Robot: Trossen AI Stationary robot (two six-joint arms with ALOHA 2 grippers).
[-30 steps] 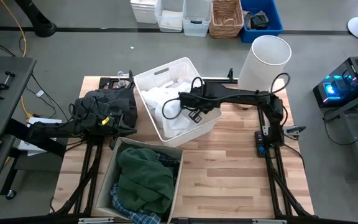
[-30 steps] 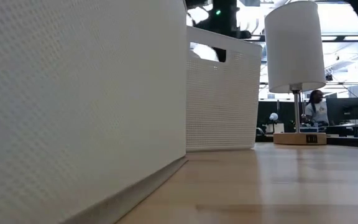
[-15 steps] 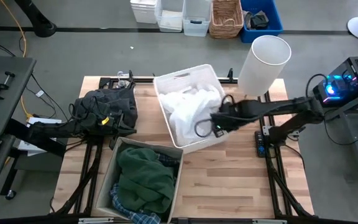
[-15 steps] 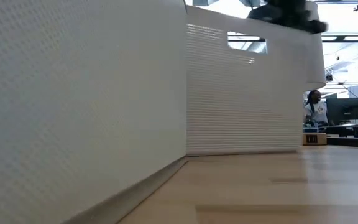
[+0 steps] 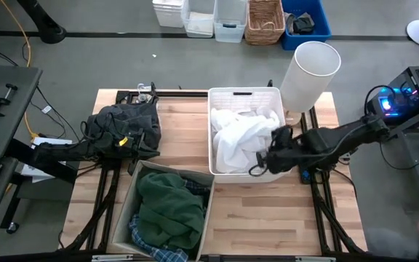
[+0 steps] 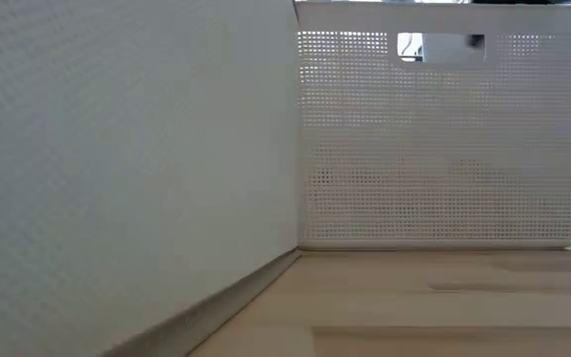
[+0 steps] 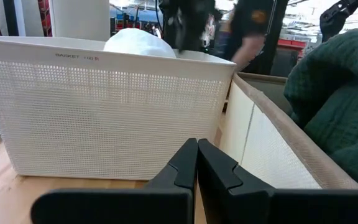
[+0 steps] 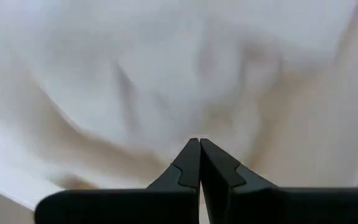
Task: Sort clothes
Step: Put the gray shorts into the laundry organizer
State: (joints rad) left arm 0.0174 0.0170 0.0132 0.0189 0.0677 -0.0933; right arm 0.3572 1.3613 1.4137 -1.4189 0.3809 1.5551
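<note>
A white slotted basket (image 5: 244,91) stands mid-table with several white garments (image 5: 238,135) piled in it. My right gripper (image 5: 269,151) is shut at the basket's right near corner; its wrist view (image 8: 199,142) is filled with white cloth (image 8: 166,81). A heap of dark clothes (image 5: 126,120) lies at the table's left. A fabric bin (image 5: 126,207) at the near left holds a dark green garment (image 5: 169,207) lying on a blue-and-white plaid shirt (image 5: 148,236). My left gripper (image 7: 197,143) is shut and empty, low beside the bin and facing the basket (image 7: 104,112). My right gripper reaches level from the table's right, its shut fingers over the basket's right wall near the near corner (image 5: 276,166), above the white clothes. Nothing is between the fingers. The arm hides the place of contact, so I cannot tell whether they touch the wall or the cloth.
A tall white lampshade (image 5: 308,73) stands just behind the basket's far right corner. In the low view the bin's wall (image 6: 127,178) and the basket's wall (image 6: 434,139) block nearly everything. Bare wood shows at the table's near right (image 5: 282,218).
My right gripper has drawn back toward the table's right and near edges. The white basket has slid along the table with it toward the right and turned about, so its walls now stand square to the table's edges. The white clothes have stayed inside.
</note>
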